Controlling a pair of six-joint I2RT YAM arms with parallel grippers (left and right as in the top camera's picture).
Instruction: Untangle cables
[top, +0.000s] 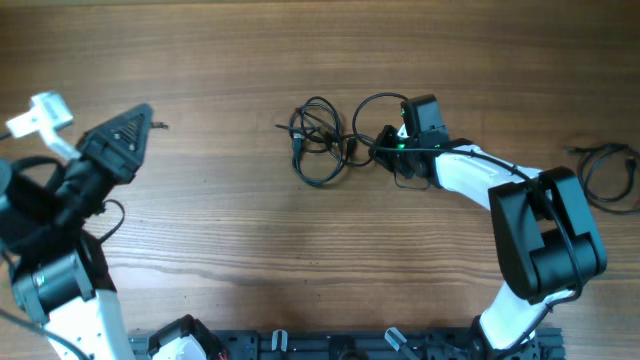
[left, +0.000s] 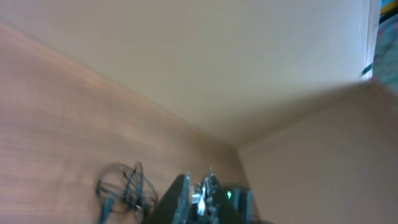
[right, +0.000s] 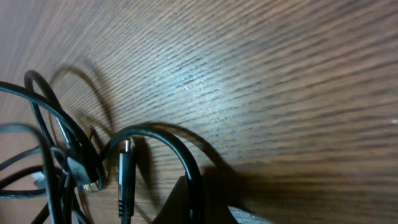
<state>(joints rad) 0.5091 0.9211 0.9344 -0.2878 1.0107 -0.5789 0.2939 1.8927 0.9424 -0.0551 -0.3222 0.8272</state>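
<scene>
— Pulling slowly is how we should do this step, we think. Our right hand (top: 383, 142) is squeezed together on a loop of the cables (top: 325, 145), at the right side of the pile.

— Where does the pile lie?

— Near the middle of the tabletop (top: 300, 260), well away from every edge. In the right wrist view the loop bends down into our hand, and a small plug (right: 126, 186) lies just beside it.

— So which way do we pull?

— To the right, low and gentle, so the loop slides out from the others. If the knot gets tighter, we should stop and wiggle, not tug. That plug could catch on a loop, so we watch it.

— Is there room?

— Yes, we have bare wood in front of the pile and behind it. On the right a lone cord (top: 605, 165) lies near the edge, so we should stop before we reach it.

— And our left hand (top: 140, 118)?

— It is off at the left side, well apart from the pile. Its fingers are almost together. The wood between it and the pile is bare, so it could come over and hold the left loops down while we pull.
</scene>
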